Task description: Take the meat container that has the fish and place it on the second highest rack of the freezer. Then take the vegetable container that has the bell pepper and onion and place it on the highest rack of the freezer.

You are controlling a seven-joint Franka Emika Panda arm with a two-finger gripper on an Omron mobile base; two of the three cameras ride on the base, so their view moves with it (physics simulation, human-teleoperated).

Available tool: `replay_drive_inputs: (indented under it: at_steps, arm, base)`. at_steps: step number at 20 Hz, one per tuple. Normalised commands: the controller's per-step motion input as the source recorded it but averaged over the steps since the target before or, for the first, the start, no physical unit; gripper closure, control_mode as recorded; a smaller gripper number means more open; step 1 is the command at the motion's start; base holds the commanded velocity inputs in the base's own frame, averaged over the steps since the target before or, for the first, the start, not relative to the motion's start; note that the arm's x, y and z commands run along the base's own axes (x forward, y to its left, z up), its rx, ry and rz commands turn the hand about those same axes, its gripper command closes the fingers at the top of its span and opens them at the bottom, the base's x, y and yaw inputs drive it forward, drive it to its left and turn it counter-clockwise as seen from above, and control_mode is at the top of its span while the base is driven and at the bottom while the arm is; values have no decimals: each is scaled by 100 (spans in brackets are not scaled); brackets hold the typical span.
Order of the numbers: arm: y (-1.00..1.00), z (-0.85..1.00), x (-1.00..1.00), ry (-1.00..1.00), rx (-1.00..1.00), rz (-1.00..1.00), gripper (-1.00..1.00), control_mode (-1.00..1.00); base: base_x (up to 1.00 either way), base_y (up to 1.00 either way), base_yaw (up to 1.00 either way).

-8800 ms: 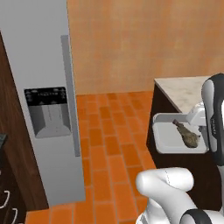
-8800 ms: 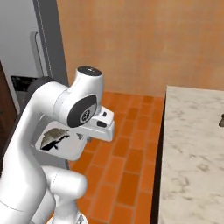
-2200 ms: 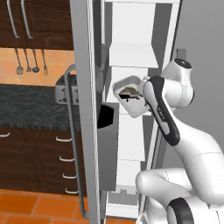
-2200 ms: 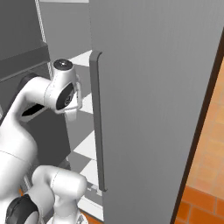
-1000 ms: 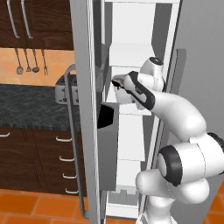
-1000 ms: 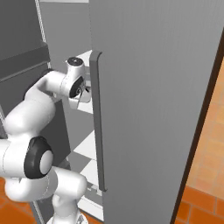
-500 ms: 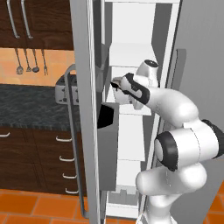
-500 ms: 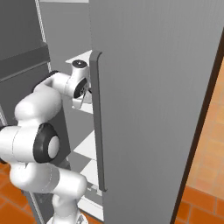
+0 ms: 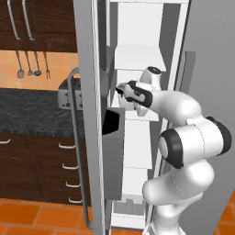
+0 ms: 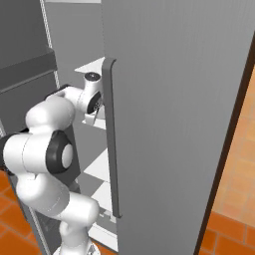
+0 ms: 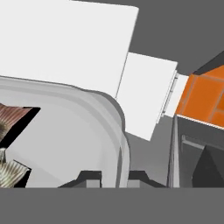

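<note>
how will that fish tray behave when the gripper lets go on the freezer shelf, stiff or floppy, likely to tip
Probably stiff: the tray's rim keeps its curve where the gripper pinches it. Likely light, since one edge grip carries it. It may tip if released early, because the fish lies away from the gripped edge.

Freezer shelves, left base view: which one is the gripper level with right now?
The second shelf from the top. The gripper with the tray sits just above it, while the top shelf is higher and the lower shelves are below the arm.
</note>
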Motion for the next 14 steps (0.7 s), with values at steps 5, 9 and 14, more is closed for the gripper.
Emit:
replay_drive_inputs:
  at_steps: [5, 9, 14]
  arm:
    - [0, -13, 27, 1, 0, -4, 100, -100]
    - [0, -7, 37, 1, 0, -5, 100, -100]
    - [0, -6, 42, 3, 0, -4, 100, -100]
  base:
    - [0, 0, 0]
    - [0, 0, 0]
    - [0, 0, 0]
